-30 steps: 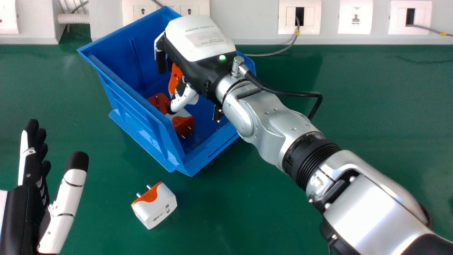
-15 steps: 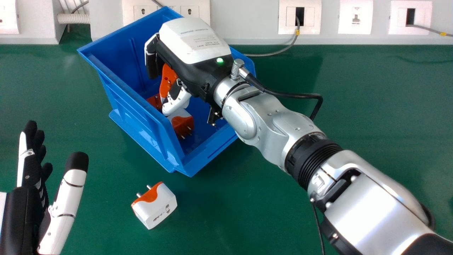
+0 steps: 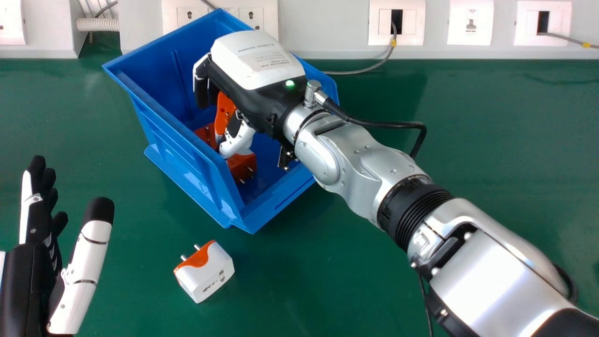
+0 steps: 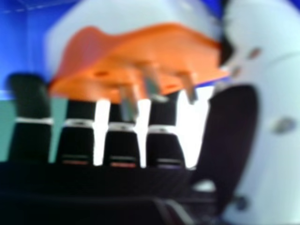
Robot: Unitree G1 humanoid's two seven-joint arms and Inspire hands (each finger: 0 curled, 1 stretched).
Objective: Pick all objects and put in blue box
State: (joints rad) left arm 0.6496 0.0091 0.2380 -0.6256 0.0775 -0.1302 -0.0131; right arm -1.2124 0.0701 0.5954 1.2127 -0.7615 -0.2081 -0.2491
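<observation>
In the head view my right hand is inside the blue box, its fingers and thumb curled round an orange and white adapter. The right hand view has this held adapter, pins showing, between the fingers and thumb of my right hand. Beneath it on the box floor lie more adapters, one with an orange face, partly covered by the thumb. Another white and orange adapter rests on the green table in front of the box. My left hand stands open at the left edge.
The green table runs back to a pale wall trunking with sockets. A grey cable lies behind the box. My right forearm crosses the table from the lower right.
My right hand has shifted slightly left and toward the front of the box, carrying the adapter with it. My left hand has moved very slightly left. The adapter on the table has stayed put.
</observation>
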